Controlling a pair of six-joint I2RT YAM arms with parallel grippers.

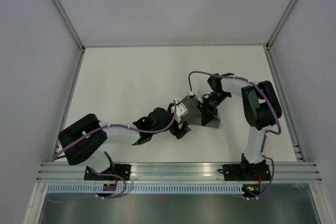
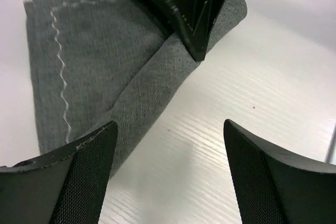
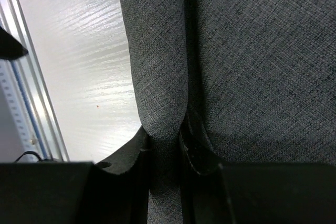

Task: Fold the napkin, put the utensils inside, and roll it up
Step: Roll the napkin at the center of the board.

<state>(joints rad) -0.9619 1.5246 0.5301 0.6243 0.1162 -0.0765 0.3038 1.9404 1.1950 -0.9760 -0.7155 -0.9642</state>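
The dark grey napkin (image 1: 203,115) lies as a small folded bundle at the table's middle. In the left wrist view the napkin (image 2: 94,72) shows a pale stitched hem line and a rolled edge. My right gripper (image 1: 206,106) is shut on a rolled fold of the napkin (image 3: 252,61), and in the right wrist view the right gripper (image 3: 165,142) has cloth pinched between its fingers. My left gripper (image 2: 170,124) is open and empty over bare table beside the napkin's near edge, and it shows in the top view (image 1: 182,129). The utensils are hidden or out of view.
The white table (image 1: 126,87) is walled at the back and on both sides. An aluminium rail (image 1: 178,171) runs along the near edge and also shows in the right wrist view (image 3: 31,103). The two arms meet closely at the napkin.
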